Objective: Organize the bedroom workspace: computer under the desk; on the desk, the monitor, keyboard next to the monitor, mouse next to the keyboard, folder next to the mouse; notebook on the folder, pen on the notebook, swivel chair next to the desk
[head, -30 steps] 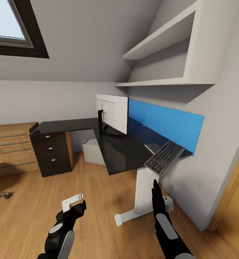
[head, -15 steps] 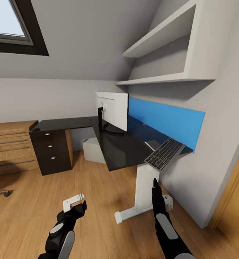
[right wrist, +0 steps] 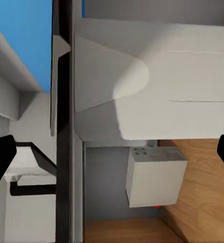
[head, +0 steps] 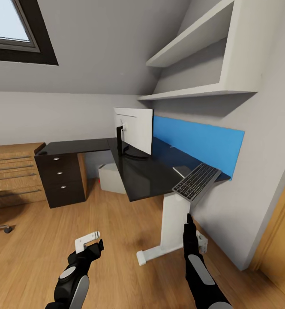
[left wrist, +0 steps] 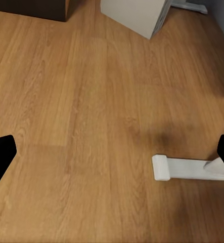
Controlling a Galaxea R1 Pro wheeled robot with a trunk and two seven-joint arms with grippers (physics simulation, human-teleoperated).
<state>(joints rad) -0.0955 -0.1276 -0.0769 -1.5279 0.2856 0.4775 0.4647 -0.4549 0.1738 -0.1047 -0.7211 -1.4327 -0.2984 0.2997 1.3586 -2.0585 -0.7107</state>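
Black-sleeved, your two arms are reaching forward low over the wood floor, short of the desk [head: 142,176]. Your left gripper [head: 89,242] is hanging with fingers spread, holding nothing. Your right gripper [head: 189,225] is pointing up beneath the keyboard [head: 196,182], fingers parted, empty. That keyboard is overhanging the desk's end, tilted.

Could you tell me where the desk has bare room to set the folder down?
The desk is bare between the monitor base and the keyboard, and along its wing above the dark drawer unit. The near right corner is crowded: the keyboard overhangs the edge there.
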